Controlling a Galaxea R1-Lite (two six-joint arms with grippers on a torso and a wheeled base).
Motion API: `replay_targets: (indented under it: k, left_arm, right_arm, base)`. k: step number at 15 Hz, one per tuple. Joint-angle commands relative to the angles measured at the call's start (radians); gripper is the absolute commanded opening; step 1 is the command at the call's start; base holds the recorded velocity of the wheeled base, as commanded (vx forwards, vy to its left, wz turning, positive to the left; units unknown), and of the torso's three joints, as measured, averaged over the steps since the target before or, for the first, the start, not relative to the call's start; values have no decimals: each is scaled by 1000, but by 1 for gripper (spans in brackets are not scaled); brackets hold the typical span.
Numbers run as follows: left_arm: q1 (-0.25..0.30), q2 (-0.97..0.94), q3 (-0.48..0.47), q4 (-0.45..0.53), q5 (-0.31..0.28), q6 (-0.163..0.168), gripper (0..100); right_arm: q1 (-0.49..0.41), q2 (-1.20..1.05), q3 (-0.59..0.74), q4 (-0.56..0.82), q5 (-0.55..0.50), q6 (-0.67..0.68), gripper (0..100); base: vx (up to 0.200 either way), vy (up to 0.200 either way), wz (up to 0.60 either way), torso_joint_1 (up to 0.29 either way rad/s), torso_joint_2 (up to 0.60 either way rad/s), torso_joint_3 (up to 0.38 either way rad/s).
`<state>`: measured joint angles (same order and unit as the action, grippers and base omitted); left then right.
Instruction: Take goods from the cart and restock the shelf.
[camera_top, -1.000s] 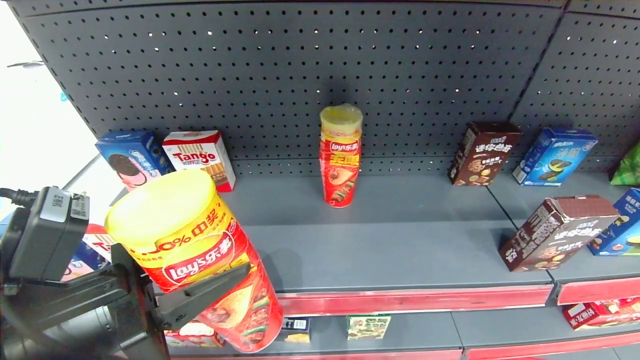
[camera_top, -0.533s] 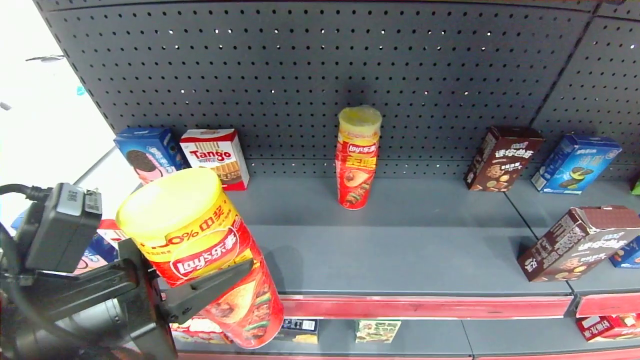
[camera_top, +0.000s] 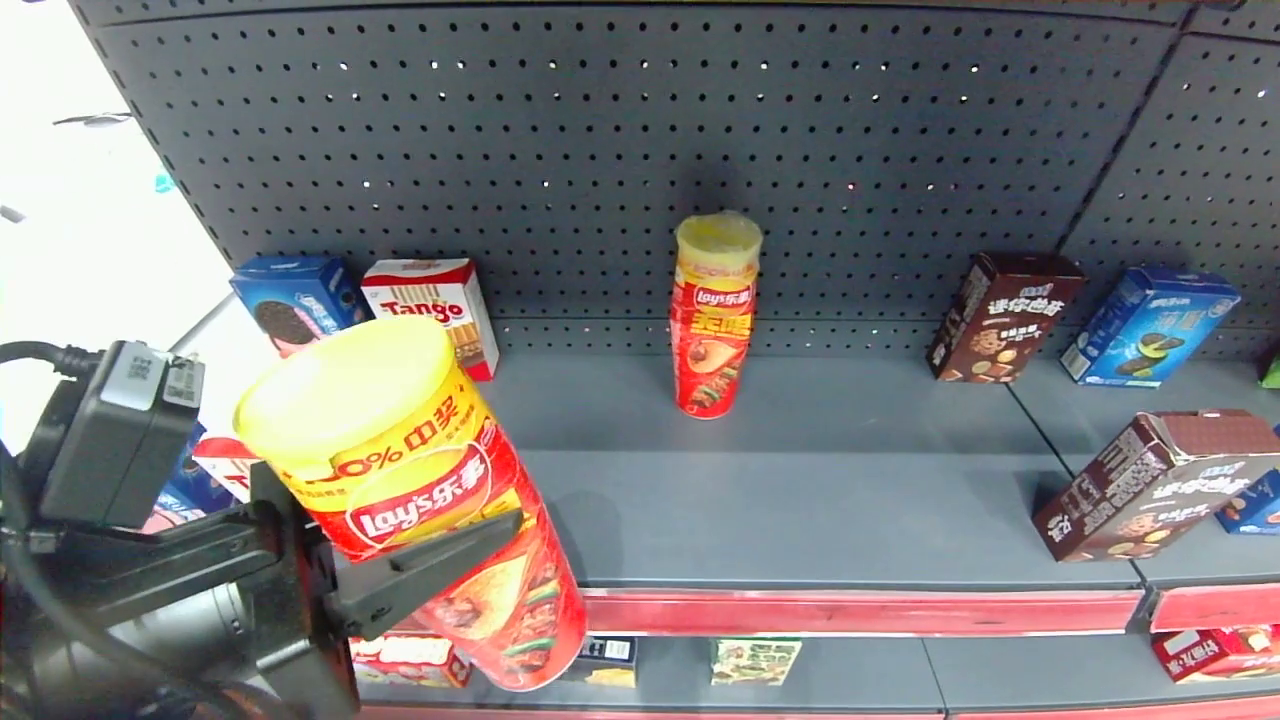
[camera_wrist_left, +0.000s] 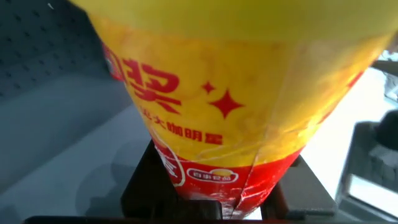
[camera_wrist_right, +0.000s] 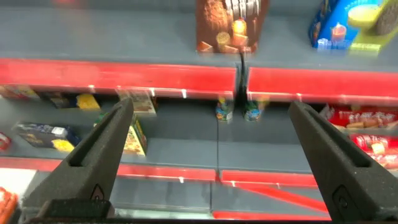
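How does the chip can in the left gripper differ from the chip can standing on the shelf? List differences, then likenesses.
The held can is clamped in the left gripper, off the shelf; the shelf can stands free on it, near the pegboard. The held can tilts; the shelf can is upright. Both have yellow lids and red-and-yellow labels.

Holds chip can (camera_top: 400, 470) in left pincer (camera_top: 400, 530), before shelf (camera_top: 800, 500) front edge. Sees second can (camera_top: 715, 320) beyond pincer, rightward, against back panel (camera_top: 600, 150); two boxes (camera_top: 430, 305) just behind pincer; more boxes (camera_top: 1000, 315) far right.
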<state>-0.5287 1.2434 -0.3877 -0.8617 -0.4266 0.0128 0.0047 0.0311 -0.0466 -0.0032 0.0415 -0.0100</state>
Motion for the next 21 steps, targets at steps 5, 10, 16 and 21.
replay_targets:
  k: [5,10,16,21]
  left_arm:
    - [3,87,-112,15,0,-2,0]
    - [4,73,-100,27,-1,-25,0]
    - [6,73,-96,16,-18,-36,0]
    - [44,71,-96,15,-29,-36,0]
  right_arm:
    - [184,570,-401,-49,109,-105,100]
    - [322,803,-542,-86,192,-127,100]
    - [465,1207,-834,-146,163,-128,100]
    - [457,1423,-921,-235,178,-130,100]
  base:
    - [0,0,0,0,0,0]
    - [0,0,0,0,0,0]
    - [0,0,0,0,0,0]
    - [0,0,0,0,0,0]
